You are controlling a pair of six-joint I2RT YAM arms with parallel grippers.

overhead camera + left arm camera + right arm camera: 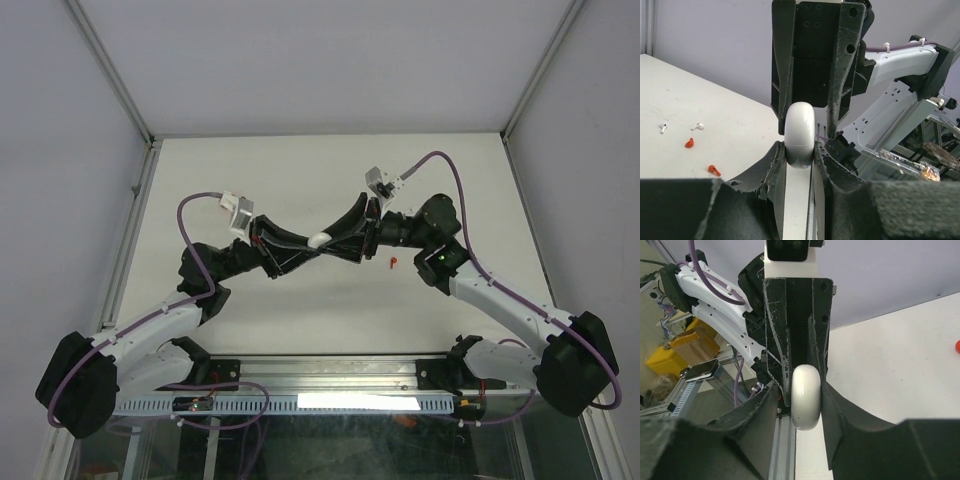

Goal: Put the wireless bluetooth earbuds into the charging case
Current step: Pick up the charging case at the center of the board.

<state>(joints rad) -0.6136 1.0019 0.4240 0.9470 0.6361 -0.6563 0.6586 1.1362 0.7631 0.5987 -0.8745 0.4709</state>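
Two arms: tips meeting above the middle of the desk [300, 180].
Charging case [800, 132]: white, rounded, held clear of the desk between both sets of jaws.
Left jaws: pinching one end of the case from both sides.
Right jaws: parted slightly wider than the case's other end, gap on one side.
Earbuds: red earbud [689, 143], second red earbud [714, 170], white earbud [698, 126], second white earbud [663, 128], all loose on the desk.

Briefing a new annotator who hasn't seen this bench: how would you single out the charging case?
Over the table, where the left gripper and right gripper meet, is the charging case. It is a smooth white rounded shell held in the air, far bigger than the tiny red and white earbuds lying loose.
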